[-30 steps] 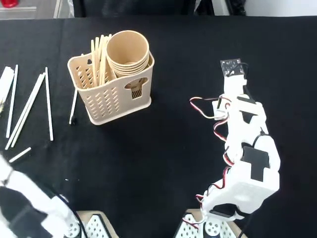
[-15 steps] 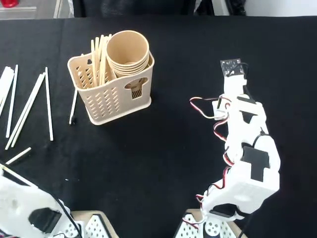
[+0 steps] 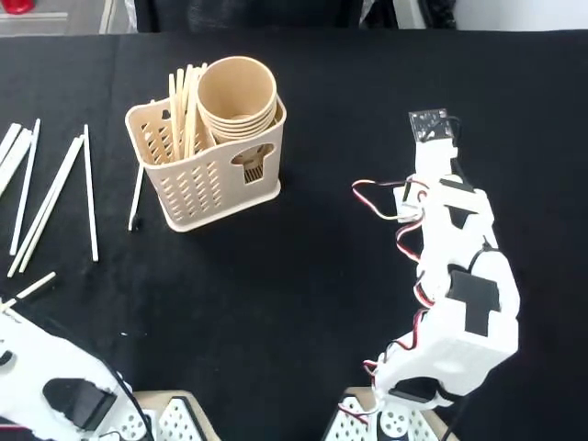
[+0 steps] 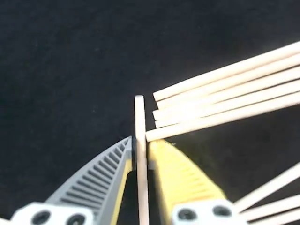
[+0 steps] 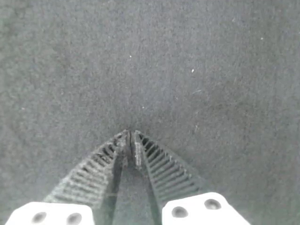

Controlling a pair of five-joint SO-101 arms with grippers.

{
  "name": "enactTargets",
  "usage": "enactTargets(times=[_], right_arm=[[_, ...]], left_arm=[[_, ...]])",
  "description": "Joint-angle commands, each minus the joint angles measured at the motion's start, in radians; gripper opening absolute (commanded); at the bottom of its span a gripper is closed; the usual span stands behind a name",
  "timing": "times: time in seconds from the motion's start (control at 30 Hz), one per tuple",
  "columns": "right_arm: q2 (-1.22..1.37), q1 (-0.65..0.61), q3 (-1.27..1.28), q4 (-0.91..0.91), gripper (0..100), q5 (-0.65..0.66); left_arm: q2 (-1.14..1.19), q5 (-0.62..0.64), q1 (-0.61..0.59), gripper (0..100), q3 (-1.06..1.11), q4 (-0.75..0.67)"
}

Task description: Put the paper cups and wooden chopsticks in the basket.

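A beige basket (image 3: 216, 188) stands at the back left with a stack of paper cups (image 3: 237, 92) and several wooden chopsticks (image 3: 184, 106) upright in it. Several loose chopsticks (image 3: 55, 197) lie on the black cloth left of the basket, also seen as chopsticks (image 4: 225, 93) near my left gripper. My left gripper (image 4: 139, 140) is shut on one chopstick (image 4: 139, 115), whose tip (image 3: 35, 287) sticks out at the table's left edge above the left arm (image 3: 46, 386). My right gripper (image 5: 130, 140) is shut on nothing, low over bare cloth at the right (image 3: 432, 124).
One thin stick (image 3: 136, 197) leans at the basket's left side. The right arm (image 3: 455, 276) stretches from the front edge toward the back. Black cloth covers the table between basket and right arm.
The left arm has shifted in the front left corner, with the held chopstick moving slightly. The loose sticks at the far left edge were nudged. The right arm kept still.
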Motion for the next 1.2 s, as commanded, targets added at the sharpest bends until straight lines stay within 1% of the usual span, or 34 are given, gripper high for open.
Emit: enactTargets(times=[0.0,0.13,0.2,0.33,0.43,0.57,0.73,0.83,0.93,1.03,1.17], right_arm=[[-0.059,0.002,0.001,-0.006,1.4,0.009],[-0.059,0.002,0.001,-0.006,1.4,0.009],[-0.059,0.002,0.001,-0.006,1.4,0.009],[-0.059,0.002,0.001,-0.005,1.4,0.009],[-0.059,0.002,0.001,-0.005,1.4,0.009],[-0.059,0.002,0.001,-0.005,1.4,0.009],[-0.059,0.002,0.001,-0.005,1.4,0.009],[-0.059,0.002,0.001,-0.005,1.4,0.009],[-0.059,0.003,0.001,-0.005,1.4,0.009],[-0.059,0.003,0.001,-0.005,1.4,0.009],[-0.059,0.003,0.001,-0.005,1.4,0.009]], left_arm=[[-0.052,-0.003,-0.013,3,-0.016,0.051],[-0.164,-0.002,0.001,3,-0.012,0.11],[-0.229,-0.011,0.027,3,0.002,0.149],[-0.397,-0.002,0.094,3,0.065,0.152],[-0.545,0.049,0.145,3,0.128,0.117],[-0.726,0.117,0.216,3,0.257,-0.058],[-0.957,0.186,0.341,3,0.45,-0.313],[-1.115,0.262,0.412,3,0.545,-0.46],[-1.28,0.325,0.492,3,0.628,-0.643],[-1.432,0.328,0.605,3,0.72,-0.787],[-1.599,0.229,0.789,3,0.786,-0.875]])
